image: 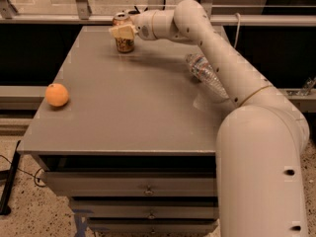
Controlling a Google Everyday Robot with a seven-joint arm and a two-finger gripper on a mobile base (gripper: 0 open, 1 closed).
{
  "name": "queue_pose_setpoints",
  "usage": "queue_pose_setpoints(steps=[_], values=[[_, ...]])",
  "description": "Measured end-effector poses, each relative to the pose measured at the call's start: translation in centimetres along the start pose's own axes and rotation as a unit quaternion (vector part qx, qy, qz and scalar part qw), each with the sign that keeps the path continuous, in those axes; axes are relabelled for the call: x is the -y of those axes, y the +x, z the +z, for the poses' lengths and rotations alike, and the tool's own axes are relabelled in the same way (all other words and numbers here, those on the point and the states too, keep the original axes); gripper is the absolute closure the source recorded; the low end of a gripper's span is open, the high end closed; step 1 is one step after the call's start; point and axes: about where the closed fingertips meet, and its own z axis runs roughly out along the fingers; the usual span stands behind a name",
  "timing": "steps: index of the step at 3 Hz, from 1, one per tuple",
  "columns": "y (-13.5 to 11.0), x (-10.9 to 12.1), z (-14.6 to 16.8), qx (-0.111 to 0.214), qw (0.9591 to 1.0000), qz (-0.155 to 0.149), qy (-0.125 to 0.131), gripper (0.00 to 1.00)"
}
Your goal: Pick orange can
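The orange can (124, 44) stands upright at the far edge of the grey table (133, 107), orange-gold with a silver top rim. My gripper (121, 28) is at the can, reaching in from the right at the height of its upper half, and a pale part of it covers the can's upper front. The can's base rests on the table. The white arm stretches from the lower right across the table's right side.
A round orange fruit (57, 94) lies near the table's left edge. A clear plastic bottle (203, 73) lies on its side at the right, partly behind the arm. Drawers sit under the table front. A railing runs behind the far edge.
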Motion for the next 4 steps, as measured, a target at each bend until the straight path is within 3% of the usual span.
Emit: queue_pose_setpoints(steps=[1,2,3,4], values=[[0.2,-0.8,-0.6,0.001,1.0,0.007,-0.005,0.64],[-1.0,-1.8,-2.4,0.026,0.9993,0.009,-0.024,0.88],[-3.4,-3.0,-4.5,0.073,0.9955,0.013,-0.059,1.0],[-6.2,-4.7,-7.0,0.124,0.9874,0.026,-0.094,1.0]])
